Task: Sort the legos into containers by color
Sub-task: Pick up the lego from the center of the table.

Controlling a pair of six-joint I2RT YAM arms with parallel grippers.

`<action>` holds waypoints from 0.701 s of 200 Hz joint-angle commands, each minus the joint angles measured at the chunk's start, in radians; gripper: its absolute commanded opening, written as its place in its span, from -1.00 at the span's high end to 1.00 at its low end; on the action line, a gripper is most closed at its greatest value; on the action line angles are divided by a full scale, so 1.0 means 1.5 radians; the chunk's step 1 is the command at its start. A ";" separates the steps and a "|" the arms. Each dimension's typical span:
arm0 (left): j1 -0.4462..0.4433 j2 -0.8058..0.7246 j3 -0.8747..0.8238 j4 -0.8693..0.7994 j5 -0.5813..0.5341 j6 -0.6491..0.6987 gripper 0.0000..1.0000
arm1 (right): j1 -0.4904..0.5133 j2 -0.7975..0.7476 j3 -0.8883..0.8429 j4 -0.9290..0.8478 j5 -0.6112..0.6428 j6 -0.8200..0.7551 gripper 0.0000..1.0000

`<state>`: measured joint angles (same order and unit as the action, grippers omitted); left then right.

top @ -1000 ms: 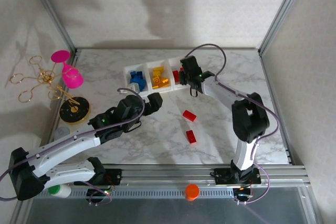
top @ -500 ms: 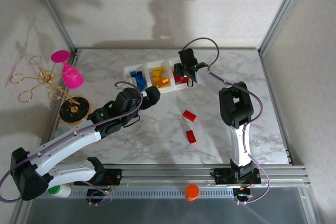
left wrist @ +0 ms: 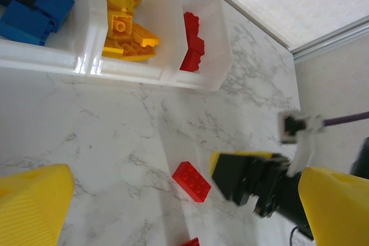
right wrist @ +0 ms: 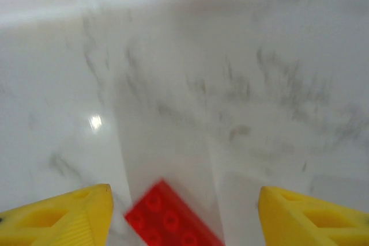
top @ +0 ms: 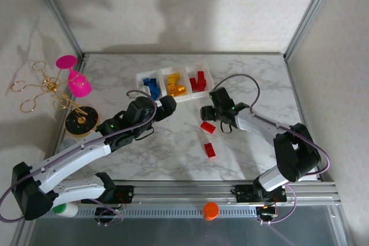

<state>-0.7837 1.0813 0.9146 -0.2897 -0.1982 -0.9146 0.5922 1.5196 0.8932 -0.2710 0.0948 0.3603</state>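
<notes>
Legos (top: pixel 208 127) lie loose: two overhead, one right-wrist.

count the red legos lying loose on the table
2 red legos: one beside the right gripper, the other a little nearer the robot. Others may be hidden.

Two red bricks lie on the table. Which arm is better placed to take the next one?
Right. The right pincer, open, hangs close over the farther red brick, which lies between its fingers in the right wrist view. The left pincer, open too, is farther from it.
</notes>
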 commanded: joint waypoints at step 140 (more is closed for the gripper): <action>-0.032 -0.017 0.026 -0.048 0.021 -0.042 -0.99 | 0.087 0.061 -0.065 0.060 0.000 0.010 -0.19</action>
<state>-0.8173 1.0779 0.9394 -0.3336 -0.1734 -0.9482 0.6788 1.6196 0.8101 -0.1471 0.0315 0.3595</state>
